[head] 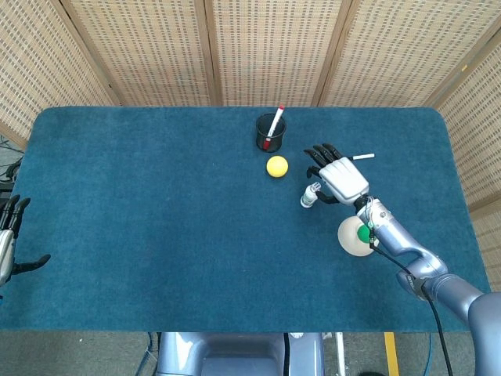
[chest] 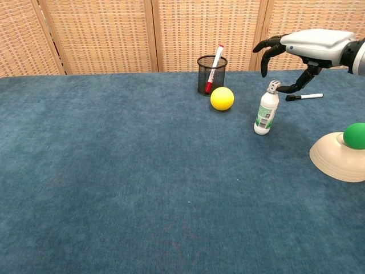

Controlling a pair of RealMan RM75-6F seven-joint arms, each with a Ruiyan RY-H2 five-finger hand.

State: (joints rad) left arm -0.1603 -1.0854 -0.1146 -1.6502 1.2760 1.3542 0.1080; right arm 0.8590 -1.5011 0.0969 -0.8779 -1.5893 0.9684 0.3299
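A small white bottle [chest: 265,111] with a green label stands upright right of centre; the head view shows the bottle [head: 310,195] too. My right hand [chest: 302,48] hovers just above and behind its cap, fingers spread, holding nothing; in the head view this hand [head: 337,174] sits beside the bottle. A yellow ball [chest: 222,98] lies left of the bottle. At the table's left edge my left hand [head: 9,243] hangs with fingers apart and nothing in it.
A black mesh cup [chest: 211,75] with a red-capped marker [chest: 214,68] stands at the back. A black-tipped white marker [chest: 304,96] lies behind the hand. A green ball [chest: 355,136] rests on an upturned beige dish [chest: 336,161] at the right.
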